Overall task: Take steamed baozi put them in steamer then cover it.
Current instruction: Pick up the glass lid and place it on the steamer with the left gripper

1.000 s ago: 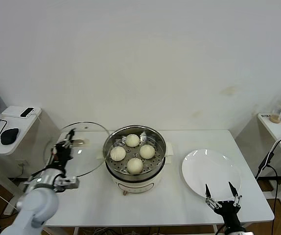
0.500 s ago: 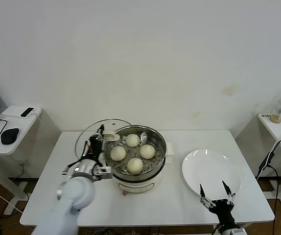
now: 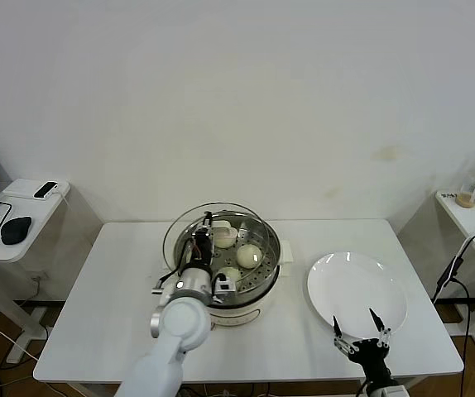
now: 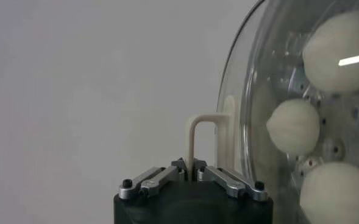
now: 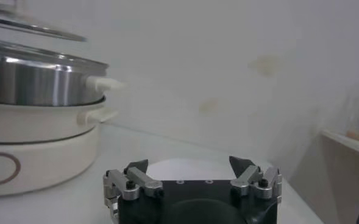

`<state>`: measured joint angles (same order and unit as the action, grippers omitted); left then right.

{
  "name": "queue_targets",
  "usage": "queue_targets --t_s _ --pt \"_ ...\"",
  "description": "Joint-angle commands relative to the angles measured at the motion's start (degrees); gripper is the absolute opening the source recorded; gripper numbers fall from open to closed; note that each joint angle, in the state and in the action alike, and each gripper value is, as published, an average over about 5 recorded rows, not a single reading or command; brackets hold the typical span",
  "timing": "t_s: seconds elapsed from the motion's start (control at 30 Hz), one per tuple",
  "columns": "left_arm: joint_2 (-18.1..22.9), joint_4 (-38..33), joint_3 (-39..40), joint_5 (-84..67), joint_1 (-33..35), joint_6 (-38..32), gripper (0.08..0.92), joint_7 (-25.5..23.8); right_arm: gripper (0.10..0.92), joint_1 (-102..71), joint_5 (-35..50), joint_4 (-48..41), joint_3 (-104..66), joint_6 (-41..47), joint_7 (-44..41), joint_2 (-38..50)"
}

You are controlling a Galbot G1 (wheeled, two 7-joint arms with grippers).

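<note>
Left gripper (image 4: 190,172) is clamping the cream handle of the round clear glass cover (image 3: 189,231), holding it partly over the shiny steel steamer (image 3: 266,269); cream-white round baozi (image 3: 248,254) are sitting inside. Right gripper (image 3: 358,335), jaws apart, is idling beside the flat white plate (image 3: 378,285).

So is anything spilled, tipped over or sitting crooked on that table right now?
Nothing spilled or damaged. The cover isn't seated: the left tool holds it by its handle above the steamer, offset toward the robot's left. Buns sit neatly inside; the plate lies flat and bare.
</note>
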<state>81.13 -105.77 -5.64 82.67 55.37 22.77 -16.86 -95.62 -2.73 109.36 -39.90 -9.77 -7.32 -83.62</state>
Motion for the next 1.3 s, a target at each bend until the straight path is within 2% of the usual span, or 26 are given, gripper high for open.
queue_targets --t_s 0.03,1.3 --pt "5.2 1.6 1.5 7.6 -0.7 0.4 0.14 -1.7 0.823 0.2 -0.8 -0.7 0.4 0.0 -0.1 0.0" --pt "6.7 4.6 1.3 8.3 1.3 -0.9 0.14 -0.3 0.823 0.0 -1.3 -1.4 1.8 -0.3 -0.4 -0.1"
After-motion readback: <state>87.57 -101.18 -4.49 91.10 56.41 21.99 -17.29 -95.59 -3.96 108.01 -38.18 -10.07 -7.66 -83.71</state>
